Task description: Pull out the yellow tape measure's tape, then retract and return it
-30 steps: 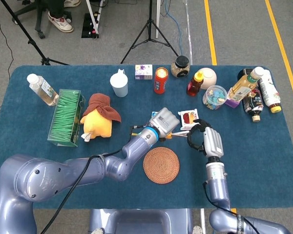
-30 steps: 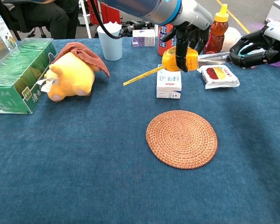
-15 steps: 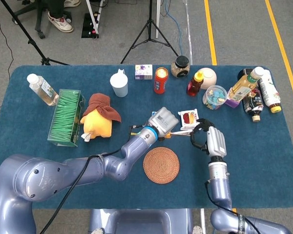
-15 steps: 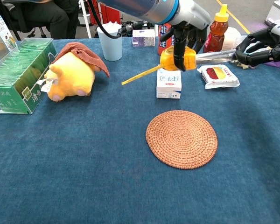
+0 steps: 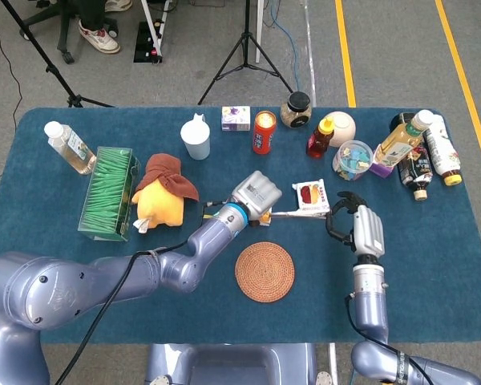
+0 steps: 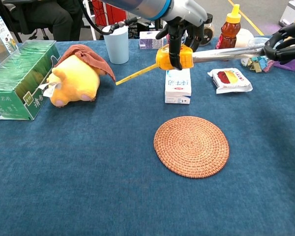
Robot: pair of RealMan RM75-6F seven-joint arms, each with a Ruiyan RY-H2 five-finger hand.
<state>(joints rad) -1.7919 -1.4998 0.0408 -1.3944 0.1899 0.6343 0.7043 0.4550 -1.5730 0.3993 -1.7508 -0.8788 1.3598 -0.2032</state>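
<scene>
From the head view, one tape measure is hidden under the left hand point(image 5: 255, 192), which is closed over it above the table point(image 5: 32, 241). One silvery tape point(image 5: 297, 213) is seen stretched from that hand to the right hand point(image 5: 361, 225), whose curled fingers are closed on the tape's end. One round woven coaster point(image 5: 264, 272), one plush toy point(image 5: 164, 195), one green tea box point(image 5: 108, 192) and one white cup point(image 5: 196, 138) are counted.

From the chest view, the yellow tape measure point(image 6: 176, 56) is held in the left hand's fingers point(image 6: 173, 42), raised above one small carton point(image 6: 178, 86). One yellow strap point(image 6: 135, 73) is seen trailing leftward from it. The tape is pinched at the far right by the right hand's dark fingers point(image 6: 285, 46).
</scene>
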